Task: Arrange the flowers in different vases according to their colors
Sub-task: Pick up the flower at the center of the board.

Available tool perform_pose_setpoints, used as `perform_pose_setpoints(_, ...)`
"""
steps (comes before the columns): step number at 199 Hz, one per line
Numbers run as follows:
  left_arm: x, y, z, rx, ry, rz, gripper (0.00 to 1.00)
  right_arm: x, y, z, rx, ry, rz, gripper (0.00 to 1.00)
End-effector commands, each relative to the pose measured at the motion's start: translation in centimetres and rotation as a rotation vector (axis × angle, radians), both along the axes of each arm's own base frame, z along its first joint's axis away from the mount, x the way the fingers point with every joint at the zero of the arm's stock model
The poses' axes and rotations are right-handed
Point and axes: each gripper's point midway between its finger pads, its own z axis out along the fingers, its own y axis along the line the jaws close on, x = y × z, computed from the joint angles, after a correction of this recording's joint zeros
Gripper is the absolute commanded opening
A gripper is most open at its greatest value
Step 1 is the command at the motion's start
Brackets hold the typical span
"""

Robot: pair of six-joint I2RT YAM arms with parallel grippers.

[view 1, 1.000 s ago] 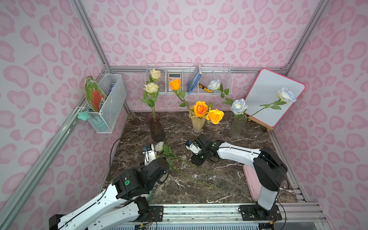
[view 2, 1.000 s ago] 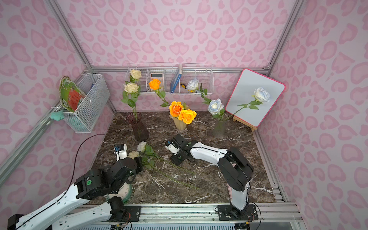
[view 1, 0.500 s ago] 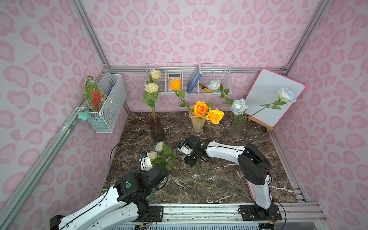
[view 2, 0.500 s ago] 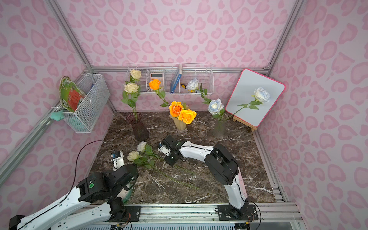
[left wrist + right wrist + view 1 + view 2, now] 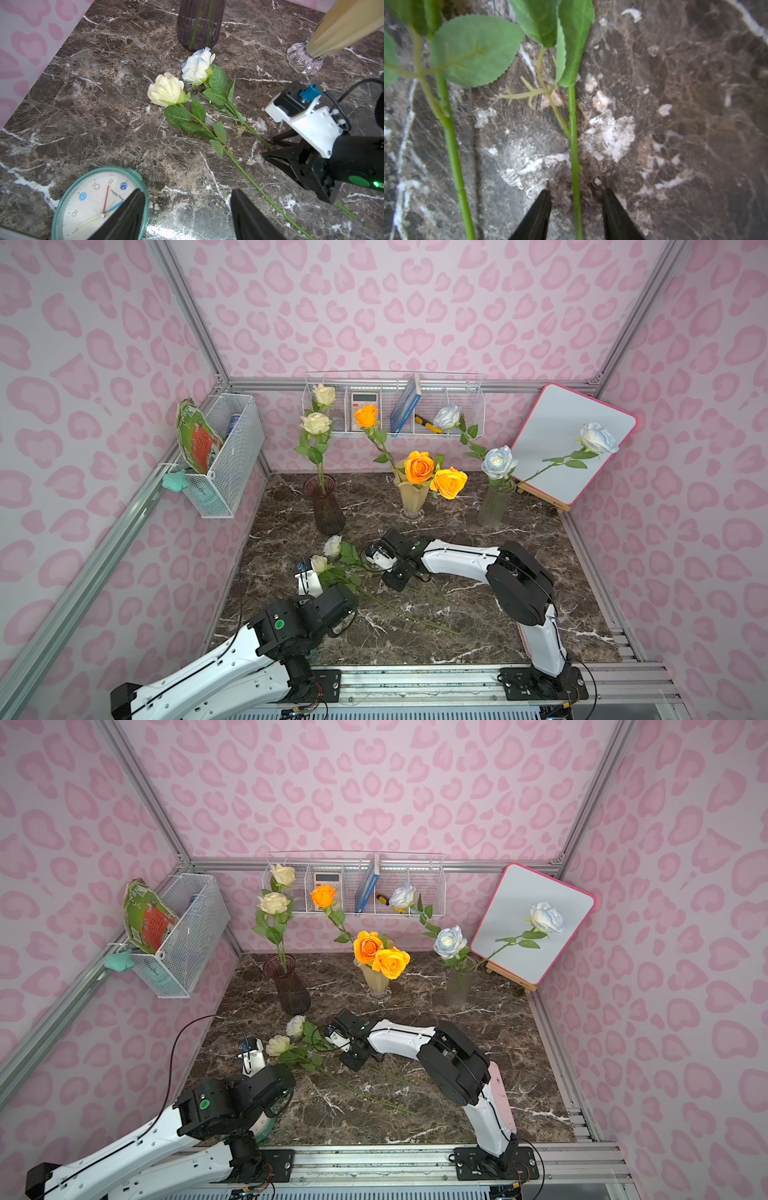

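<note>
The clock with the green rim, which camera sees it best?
The left wrist view: the clock shows its face, numbers and hands, partly behind a gripper finger. In a top view only a sliver of its green rim peeks from under the left arm. The right wrist view misses it.

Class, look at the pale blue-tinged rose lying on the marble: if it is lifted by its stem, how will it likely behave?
The rose probably weighs little: thin stem, cloth-like petals. Gripped where the right tool straddles the stem, far from the head, it will likely droop or swing head-down. The smooth round stem may twist or slip between the pads.
</note>
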Motion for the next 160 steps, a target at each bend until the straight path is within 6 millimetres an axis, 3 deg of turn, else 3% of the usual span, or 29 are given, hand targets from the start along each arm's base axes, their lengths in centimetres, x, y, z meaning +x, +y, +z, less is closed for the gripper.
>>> perform_pose_setpoints(1, 0.1, -0.3, -0.1, -0.013, -0.003, 0.000, 0.70, 0.0, -1.0, -1.1, -0.062, 0.004, -0.009, 0.31)
perform_pose_setpoints(31, 0.0, -0.1, -0.1, -0.017, -0.007, 0.000, 0.70, -0.3, -1.2, -1.4, -0.065, 0.014, -0.007, 0.10)
perform_pose_setpoints(86, -0.1, -0.1, -0.1, -0.014, -0.005, -0.008, 0.69, 0.1, -0.7, -0.2, -0.030, 0.000, -0.034, 0.00)
perform_pose_setpoints(121, -0.2, 0.1, 0.1, -0.030, -0.018, -0.010, 0.69, 0.9, 0.0, 2.8, 0.039, -0.051, -0.055, 0.00)
perform_pose_setpoints(160, -0.1, -0.4, 0.6, -0.066, -0.040, -0.048, 0.68, 1.9, 1.0, 8.7, 0.150, -0.133, -0.079, 0.00)
